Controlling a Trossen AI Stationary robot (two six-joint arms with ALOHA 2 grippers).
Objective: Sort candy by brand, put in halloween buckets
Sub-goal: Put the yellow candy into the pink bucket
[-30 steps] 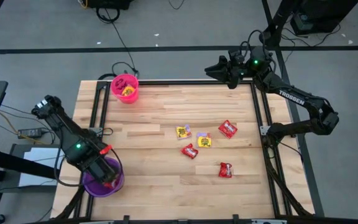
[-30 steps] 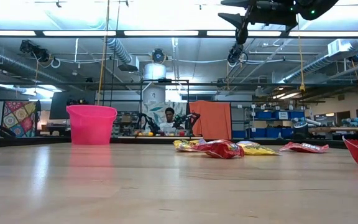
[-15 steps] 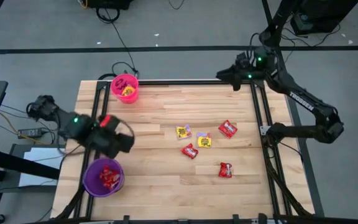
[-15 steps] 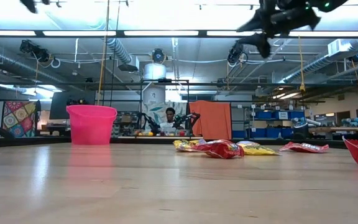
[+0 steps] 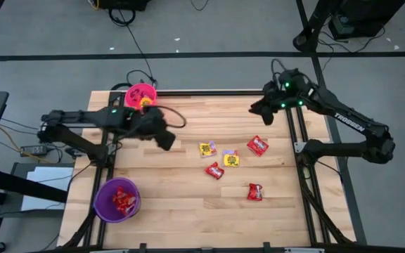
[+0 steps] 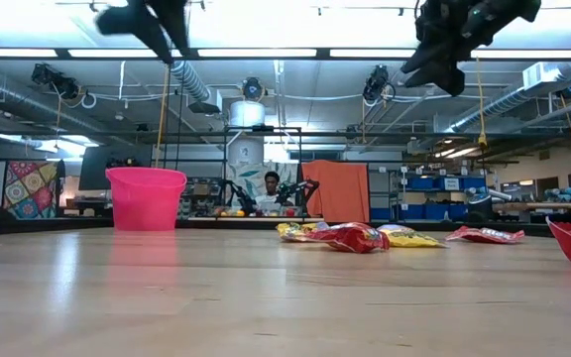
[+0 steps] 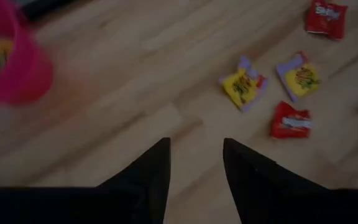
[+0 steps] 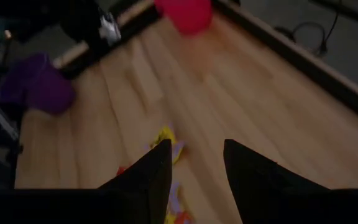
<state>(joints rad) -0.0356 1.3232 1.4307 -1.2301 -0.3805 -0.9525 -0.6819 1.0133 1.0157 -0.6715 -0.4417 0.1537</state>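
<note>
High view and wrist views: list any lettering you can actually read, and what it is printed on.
"TROSSEN": white letters on the right arm.
Red candy packets: white print, too blurred to read.
Yellow candy packets: dark print, unreadable.
Pink bucket: no legible text.

pink bucket [image 5: 140,93] | purple bucket [image 5: 116,199] | red packets [image 5: 255,192] | yellow-purple packets [image 5: 207,149] | pale wood table [image 5: 188,204]
</note>
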